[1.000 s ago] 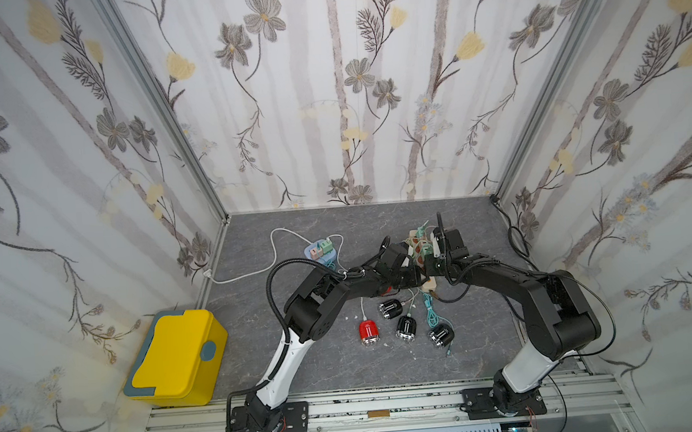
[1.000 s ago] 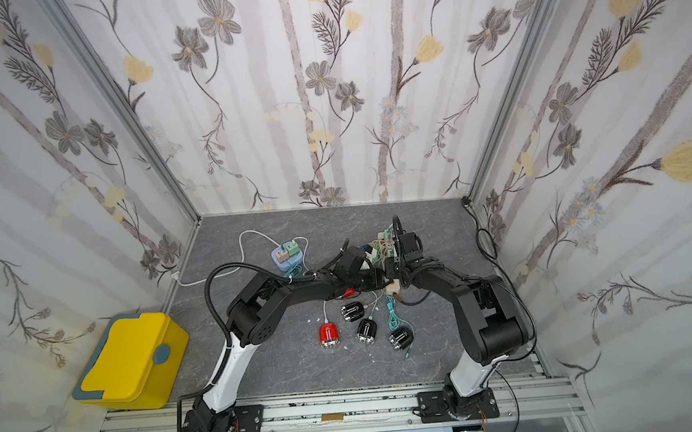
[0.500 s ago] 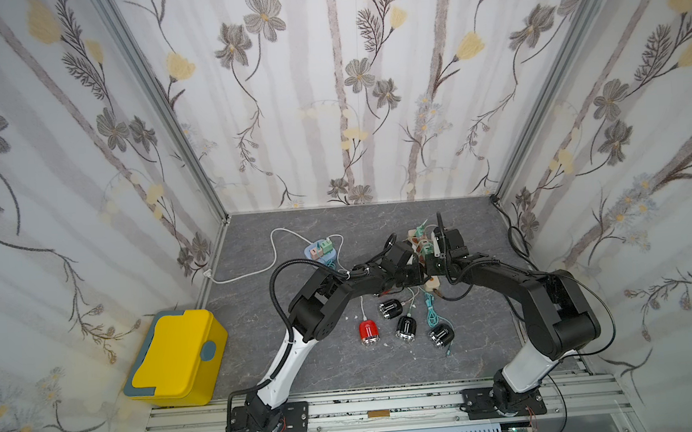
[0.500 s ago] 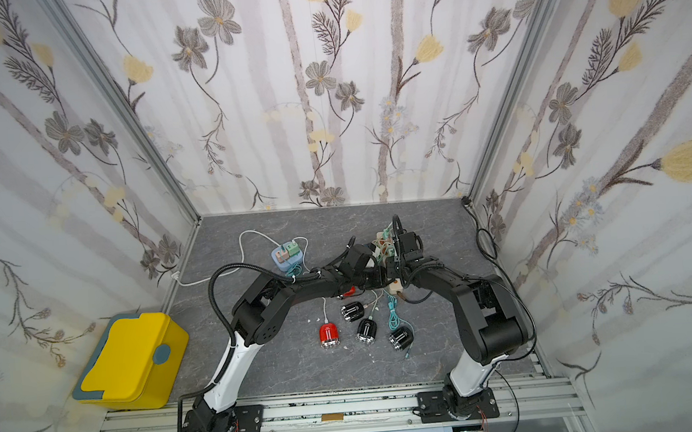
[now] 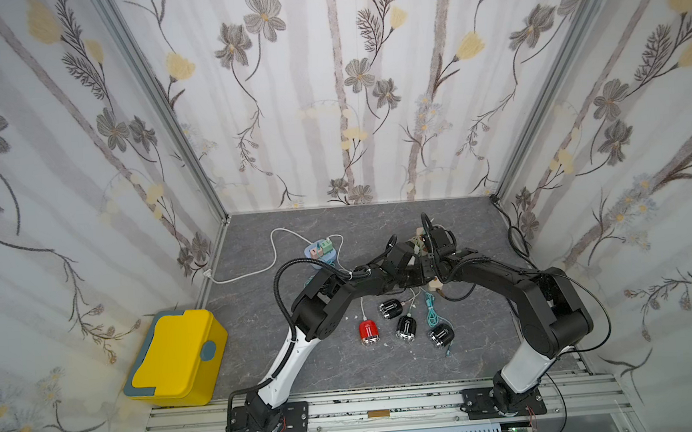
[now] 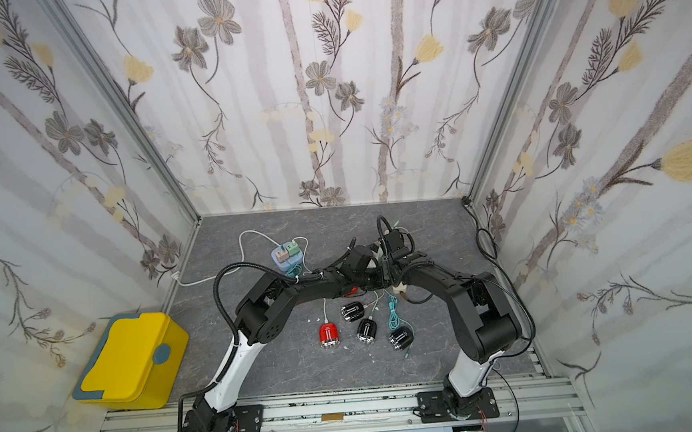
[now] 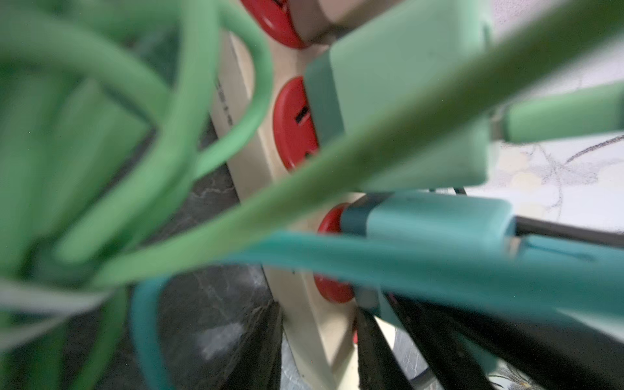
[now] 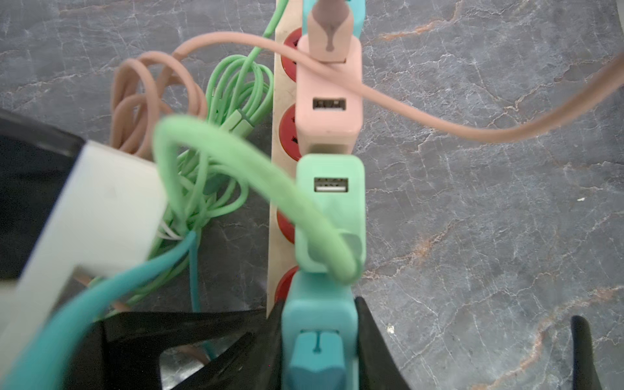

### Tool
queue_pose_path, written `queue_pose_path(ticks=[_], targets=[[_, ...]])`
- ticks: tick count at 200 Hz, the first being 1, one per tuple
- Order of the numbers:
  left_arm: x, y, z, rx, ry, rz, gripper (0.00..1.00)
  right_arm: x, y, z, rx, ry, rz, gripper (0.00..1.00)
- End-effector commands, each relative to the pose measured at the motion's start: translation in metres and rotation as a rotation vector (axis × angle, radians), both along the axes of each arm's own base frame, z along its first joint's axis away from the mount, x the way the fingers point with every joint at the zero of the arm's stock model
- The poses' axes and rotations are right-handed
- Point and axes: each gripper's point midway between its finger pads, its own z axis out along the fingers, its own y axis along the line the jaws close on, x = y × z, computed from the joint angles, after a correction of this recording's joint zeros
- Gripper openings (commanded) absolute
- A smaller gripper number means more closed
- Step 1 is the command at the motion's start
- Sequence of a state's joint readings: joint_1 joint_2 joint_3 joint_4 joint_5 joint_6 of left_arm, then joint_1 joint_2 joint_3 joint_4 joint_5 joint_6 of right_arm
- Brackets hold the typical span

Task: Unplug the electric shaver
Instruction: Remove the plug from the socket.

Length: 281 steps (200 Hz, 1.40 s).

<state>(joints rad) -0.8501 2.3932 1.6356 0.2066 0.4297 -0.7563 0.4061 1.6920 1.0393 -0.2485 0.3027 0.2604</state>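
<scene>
I am clamping my right end effector (image 8: 317,305) on the teal adapter (image 8: 319,317), bottom centre of the frame, and my left end effector (image 5: 417,272) is partly open.

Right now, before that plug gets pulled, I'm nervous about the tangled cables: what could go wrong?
1. The right gripper is clamped on the teal plastic charger block; the beige power strip with red sockets may lift with it.
2. The light green cable loops off the mint-green charger block beside it and could snag.
</scene>
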Motion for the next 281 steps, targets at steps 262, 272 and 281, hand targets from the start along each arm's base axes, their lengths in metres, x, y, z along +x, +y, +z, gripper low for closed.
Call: queue_pose_path(ticks=[262,272,281], targets=[[-0.005,0.035,-0.054,0.227,0.05,0.09,0.23,0.011,0.021,0.011,0.103,-0.006,0.026,0.07],[-0.006,0.035,-0.055,0.229,0.049,0.089,0.23,0.01,0.019,0.008,0.079,-0.003,0.021,0.07],[-0.005,0.036,-0.055,0.23,0.05,0.09,0.23,0.009,0.019,0.008,0.057,-0.006,0.021,0.07]])
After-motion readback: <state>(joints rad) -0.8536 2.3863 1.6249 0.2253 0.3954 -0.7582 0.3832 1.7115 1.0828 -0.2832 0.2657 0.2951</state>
